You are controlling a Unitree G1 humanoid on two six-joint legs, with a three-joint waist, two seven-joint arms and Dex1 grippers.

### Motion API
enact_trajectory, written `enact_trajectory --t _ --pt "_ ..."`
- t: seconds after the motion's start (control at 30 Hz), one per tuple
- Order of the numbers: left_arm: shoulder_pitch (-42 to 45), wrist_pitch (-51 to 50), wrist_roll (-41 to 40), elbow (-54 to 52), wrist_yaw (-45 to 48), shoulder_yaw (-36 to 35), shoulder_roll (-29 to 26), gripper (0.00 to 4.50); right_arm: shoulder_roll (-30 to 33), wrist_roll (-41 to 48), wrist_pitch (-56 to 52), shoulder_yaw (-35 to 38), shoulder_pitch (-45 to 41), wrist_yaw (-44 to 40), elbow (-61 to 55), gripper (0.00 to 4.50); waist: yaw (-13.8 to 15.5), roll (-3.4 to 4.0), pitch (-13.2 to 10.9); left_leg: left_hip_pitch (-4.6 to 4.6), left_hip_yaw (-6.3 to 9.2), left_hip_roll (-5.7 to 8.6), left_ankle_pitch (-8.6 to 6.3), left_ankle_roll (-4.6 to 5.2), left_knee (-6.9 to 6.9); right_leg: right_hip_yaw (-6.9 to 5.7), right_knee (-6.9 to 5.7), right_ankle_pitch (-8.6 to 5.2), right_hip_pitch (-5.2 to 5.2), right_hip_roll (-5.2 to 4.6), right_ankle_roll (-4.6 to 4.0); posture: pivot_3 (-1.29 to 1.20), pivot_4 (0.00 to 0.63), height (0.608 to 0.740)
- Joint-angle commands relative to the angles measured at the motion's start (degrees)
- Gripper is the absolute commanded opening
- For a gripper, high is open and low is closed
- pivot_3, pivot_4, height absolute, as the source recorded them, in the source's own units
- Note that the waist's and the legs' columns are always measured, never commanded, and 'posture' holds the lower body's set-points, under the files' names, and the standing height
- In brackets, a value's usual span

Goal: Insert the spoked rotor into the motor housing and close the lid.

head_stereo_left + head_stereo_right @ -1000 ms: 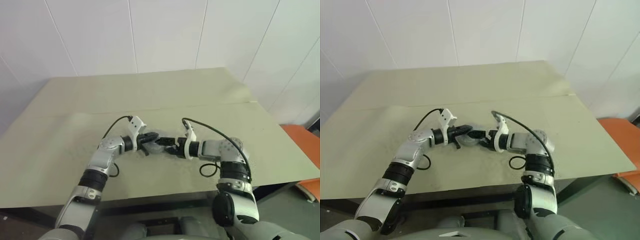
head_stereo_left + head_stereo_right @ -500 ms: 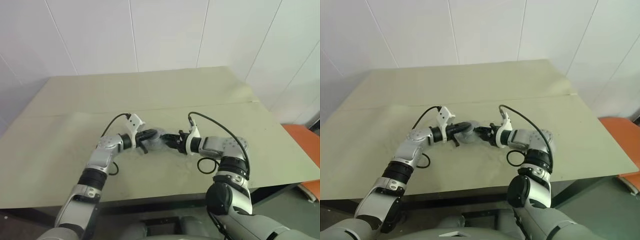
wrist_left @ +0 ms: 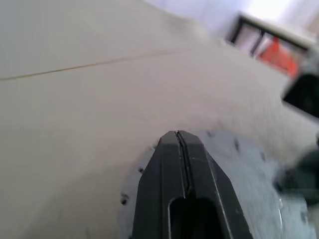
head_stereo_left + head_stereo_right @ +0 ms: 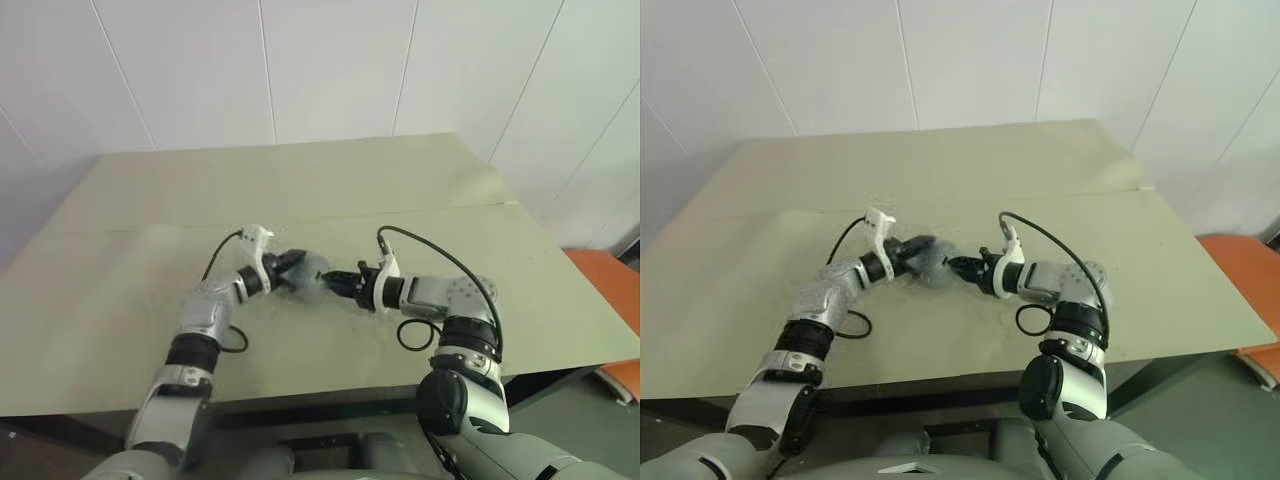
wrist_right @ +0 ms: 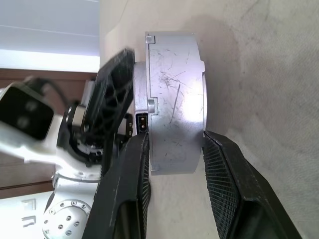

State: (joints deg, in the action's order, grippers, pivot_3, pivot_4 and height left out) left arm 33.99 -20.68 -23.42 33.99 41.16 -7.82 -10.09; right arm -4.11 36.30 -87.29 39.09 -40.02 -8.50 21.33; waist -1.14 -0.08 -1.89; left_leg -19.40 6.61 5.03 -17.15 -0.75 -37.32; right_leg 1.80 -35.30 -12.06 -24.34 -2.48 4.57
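Note:
The motor housing (image 5: 174, 89) is a scratched silvery round body standing on the tan table (image 4: 150, 200), near the middle (image 4: 312, 270). My right gripper (image 5: 175, 133) is shut on it, one finger on each side of its wall. My left gripper (image 3: 178, 133) is shut with nothing between its fingers. Its tips rest on the lid (image 3: 249, 184), a silvery face with small dark holes on top of the housing. In the head views my left gripper (image 4: 292, 266) comes in from the left and my right gripper (image 4: 335, 279) from the right. The spoked rotor is hidden.
A seam runs across the table cover (image 4: 420, 212) behind the grippers. The table's front edge (image 4: 300, 395) lies close to me. An orange object (image 4: 605, 275) stands off the table's right side. A white panelled wall (image 4: 330, 60) rises behind the table.
My right gripper's fingers have closed from wide open onto the housing's sides. My left gripper has rolled and moved a little forward over the lid, still shut.

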Motion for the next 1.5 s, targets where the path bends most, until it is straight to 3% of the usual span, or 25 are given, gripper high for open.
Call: enact_trajectory --t 0.03,0.23,0.33,0.73,1.03,1.5 --pt "4.79 -8.69 -7.31 3.07 -5.13 -8.8 -1.83 0.0 -0.46 1.18 4.17 -0.04 -1.47 -0.46 1.52 1.23 -0.09 0.0 0.0 0.02 0.0 0.0 0.0 0.0 0.0 0.0 -0.02 0.0 0.0 0.0 0.01 0.0 0.0 0.74" --pt "1.85 -18.41 -10.87 1.12 -5.6 -11.58 -2.79 0.0 -2.8 4.14 13.28 2.52 -4.94 0.19 6.15 1.23 -1.17 0.01 0.0 0.01 -0.01 0.04 0.0 -0.01 0.03 0.03 -0.01 0.12 -0.01 -0.01 -0.19 0.0 0.0 0.74" --pt "0.38 -22.2 -14.02 -0.15 -5.87 -14.09 -2.71 0.57 -2.91 4.73 17.17 2.13 -6.51 -0.13 8.54 1.23 -1.34 -0.03 -0.02 -0.08 0.0 0.04 0.0 -0.01 0.04 0.07 -0.01 0.13 -0.12 -0.03 -0.21 0.0 0.0 0.74" --pt "0.47 -30.03 -20.93 1.4 -11.06 -21.04 -0.42 4.46 -2.7 4.16 32.74 -0.96 -13.91 -3.71 24.24 1.23 -1.46 -0.02 -0.03 -0.09 0.0 0.05 -0.01 -0.03 0.17 0.13 0.07 0.13 -0.15 -0.04 -0.21 0.0 0.0 0.74" --pt "4.29 -34.07 -28.55 4.37 -16.04 -27.92 1.74 4.46 -3.05 4.68 35.75 -4.14 -13.96 -5.77 28.0 1.23 -1.46 -0.03 -0.04 -0.1 0.0 0.06 -0.02 -0.04 0.17 0.13 0.05 0.13 -0.16 -0.05 -0.21 0.0 0.0 0.74" --pt "5.74 -34.55 -27.62 8.29 -15.91 -26.78 2.28 4.46 -2.5 5.4 36.18 -5.2 -13.57 -6.14 28.69 1.23 -1.46 -0.03 -0.04 -0.1 0.0 0.07 -0.02 -0.05 0.18 0.14 0.05 0.13 -0.17 -0.05 -0.22 0.0 0.0 0.74"
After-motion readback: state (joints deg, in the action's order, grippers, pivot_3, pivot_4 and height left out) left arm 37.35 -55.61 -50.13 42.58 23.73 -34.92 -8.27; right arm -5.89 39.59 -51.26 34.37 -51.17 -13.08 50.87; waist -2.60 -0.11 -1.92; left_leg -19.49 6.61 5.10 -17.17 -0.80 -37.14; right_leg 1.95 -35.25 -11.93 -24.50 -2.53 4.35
